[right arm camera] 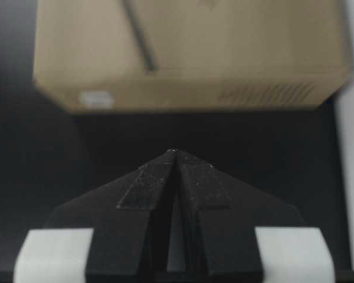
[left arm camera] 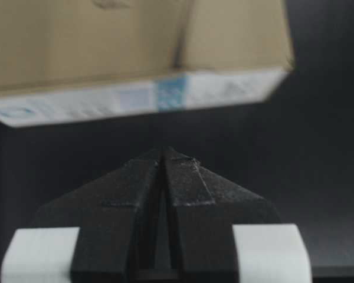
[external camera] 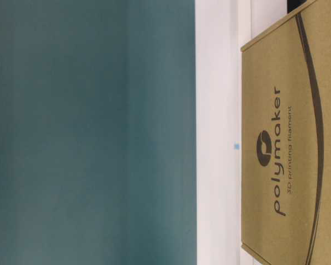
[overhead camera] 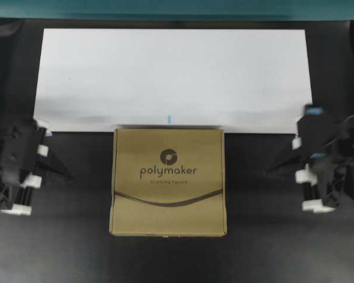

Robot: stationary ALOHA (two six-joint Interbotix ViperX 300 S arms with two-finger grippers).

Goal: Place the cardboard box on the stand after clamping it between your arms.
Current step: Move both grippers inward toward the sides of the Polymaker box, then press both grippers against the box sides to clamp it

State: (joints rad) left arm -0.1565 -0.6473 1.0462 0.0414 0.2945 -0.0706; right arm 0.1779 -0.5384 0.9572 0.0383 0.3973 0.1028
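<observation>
The brown cardboard box (overhead camera: 168,181) printed "polymaker" lies flat on the dark table, its far edge against the front edge of the wide white stand (overhead camera: 171,76). My left gripper (overhead camera: 68,174) is shut and empty, pointing at the box's left side from some way off. My right gripper (overhead camera: 268,169) is shut and empty, pointing at the box's right side, also apart from it. The left wrist view shows the box's labelled side (left arm camera: 135,100) beyond the closed tips (left arm camera: 163,150). The right wrist view shows the box's other side (right arm camera: 189,94) beyond the closed tips (right arm camera: 173,152).
A small light-blue mark (overhead camera: 169,119) sits at the stand's front edge. A teal wall (external camera: 88,132) rises behind the stand. Dark table (overhead camera: 76,247) surrounds the box on three sides.
</observation>
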